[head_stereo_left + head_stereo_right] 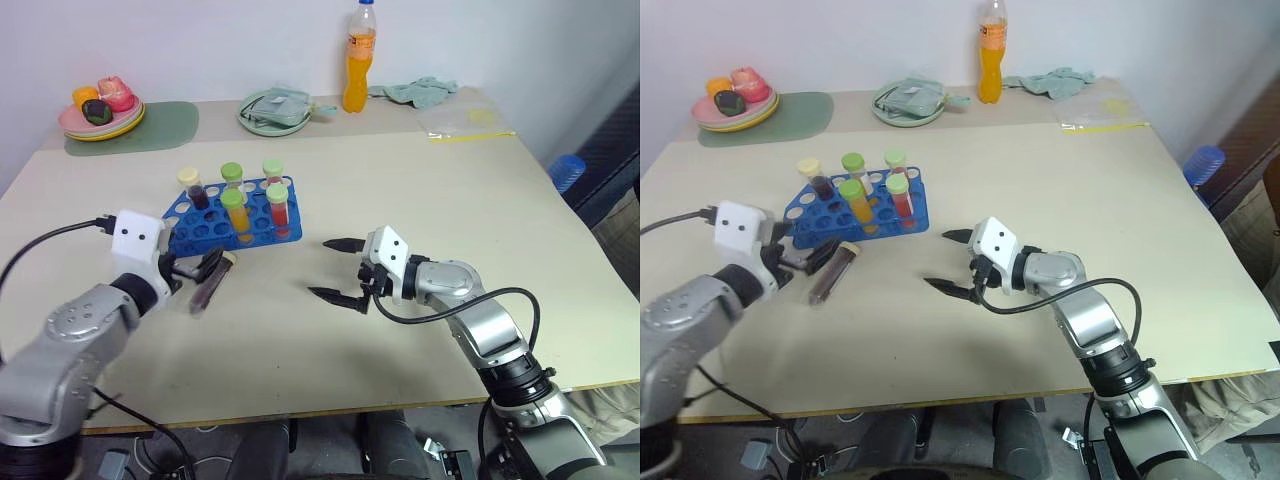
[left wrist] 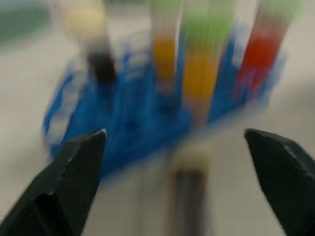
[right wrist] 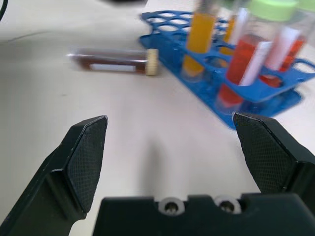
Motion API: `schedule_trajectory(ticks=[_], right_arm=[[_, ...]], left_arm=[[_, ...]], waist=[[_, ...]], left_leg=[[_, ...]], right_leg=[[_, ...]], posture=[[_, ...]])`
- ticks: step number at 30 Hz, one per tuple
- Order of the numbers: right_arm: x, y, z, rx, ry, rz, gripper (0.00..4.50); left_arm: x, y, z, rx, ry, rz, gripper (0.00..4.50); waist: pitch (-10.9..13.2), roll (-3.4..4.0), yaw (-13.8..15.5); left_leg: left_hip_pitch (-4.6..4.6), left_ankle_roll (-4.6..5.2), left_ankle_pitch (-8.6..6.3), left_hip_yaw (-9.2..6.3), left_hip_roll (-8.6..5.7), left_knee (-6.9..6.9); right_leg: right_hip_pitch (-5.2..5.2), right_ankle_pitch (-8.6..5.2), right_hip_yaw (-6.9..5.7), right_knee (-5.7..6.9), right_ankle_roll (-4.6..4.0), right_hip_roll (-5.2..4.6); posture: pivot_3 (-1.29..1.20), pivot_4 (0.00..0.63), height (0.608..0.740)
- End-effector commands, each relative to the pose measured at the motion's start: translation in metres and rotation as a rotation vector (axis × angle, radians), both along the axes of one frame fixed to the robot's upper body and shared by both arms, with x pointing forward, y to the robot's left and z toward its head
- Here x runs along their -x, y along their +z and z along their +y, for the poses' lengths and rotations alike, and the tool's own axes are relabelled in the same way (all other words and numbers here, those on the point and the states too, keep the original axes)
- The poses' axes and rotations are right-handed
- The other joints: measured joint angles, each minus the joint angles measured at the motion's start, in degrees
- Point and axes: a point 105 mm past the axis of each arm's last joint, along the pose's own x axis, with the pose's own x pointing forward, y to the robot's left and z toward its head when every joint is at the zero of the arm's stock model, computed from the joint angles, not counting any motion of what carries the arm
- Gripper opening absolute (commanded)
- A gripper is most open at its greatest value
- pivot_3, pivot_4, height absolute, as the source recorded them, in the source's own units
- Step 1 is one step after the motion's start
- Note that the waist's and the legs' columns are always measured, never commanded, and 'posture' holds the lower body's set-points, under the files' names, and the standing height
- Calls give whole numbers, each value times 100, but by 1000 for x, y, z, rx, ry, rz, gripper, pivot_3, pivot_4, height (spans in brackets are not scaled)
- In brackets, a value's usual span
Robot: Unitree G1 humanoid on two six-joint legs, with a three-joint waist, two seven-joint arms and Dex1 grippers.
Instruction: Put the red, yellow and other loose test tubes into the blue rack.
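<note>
The blue rack (image 1: 200, 228) stands left of the table's middle and holds several upright capped tubes: dark, yellow-orange and red. Just in front of it a loose dark maroon test tube (image 1: 209, 279) with a cream cap lies on the table, cap toward the rack. My left gripper (image 1: 193, 269) is open right at this tube, which lies free between the spread fingers (image 2: 74, 177) in the left wrist view. My right gripper (image 1: 322, 268) hovers open and empty to the right of the rack, pointing toward the rack (image 3: 266, 86) and the lying tube (image 3: 110, 61).
At the table's back stand an orange soda bottle (image 1: 360, 60), a green plate (image 1: 252, 122) with pale items, stacked plates of fruit (image 1: 100, 118) on a green mat (image 1: 170, 125), a crumpled cloth (image 1: 420, 92) and a clear bag (image 1: 465, 122). The near edge is close below both arms.
</note>
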Motion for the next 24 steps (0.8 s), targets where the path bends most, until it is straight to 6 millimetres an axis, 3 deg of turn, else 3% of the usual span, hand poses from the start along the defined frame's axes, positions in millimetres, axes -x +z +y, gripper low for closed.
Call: schedule_trajectory(ticks=[1, 8, 13, 16, 21, 22, 24], right_arm=[[15, 12, 5, -6, 115, -18, 4500], [23, 9, 6, 4, 151, -5, 4500], [24, 8, 5, 1, 122, -3, 4500], [24, 7, 4, -1, 111, 0, 4500], [26, 7, 4, -2, 106, 4, 4500], [26, 7, 4, -2, 105, 4, 4500], [25, 7, 3, 0, 104, 3, 4500]], left_arm=[[1, -3, -7, 29, -15, 161, 4463], [-20, -31, -15, 7, 32, 431, 4463], [-31, -40, -14, -8, 70, 498, 4463], [-32, -39, -13, -17, 70, 505, 3616], [-26, -32, -8, -32, 51, 500, 1175], [-23, -30, -7, -28, 38, 500, 850], [-15, -16, -3, -11, 0, 420, 850]], waist=[[0, -1, 14], [-1, -3, -40], [-2, -2, -13], [-2, -3, -10], [-2, -3, -12], [-2, -3, -18], [-1, -2, -46]], left_leg=[[0, 0, 0, -3, 0, 0], [2, -4, 2, -4, 0, -5], [2, -6, 3, -8, -1, -3], [2, -7, 3, -9, -1, -3], [2, -7, 3, -20, -1, -4], [2, -7, 3, -20, -1, -4], [1, -7, 3, -19, -1, -6]], right_leg=[[2, 0, -3, -3, 0, 0], [-4, 0, -2, 3, 0, -1], [-4, 0, 0, 2, 0, -4], [-5, 0, 2, 2, 0, -6], [-7, 0, 3, 2, 0, -6], [-7, 0, 3, 2, 0, -6], [-9, 0, 5, 2, 0, -7]], posture=[[0, 150, 740], [0, 150, 740], [0, 150, 740], [0, 150, 740], [0, 150, 740], [0, 150, 740], [0, 150, 740]])
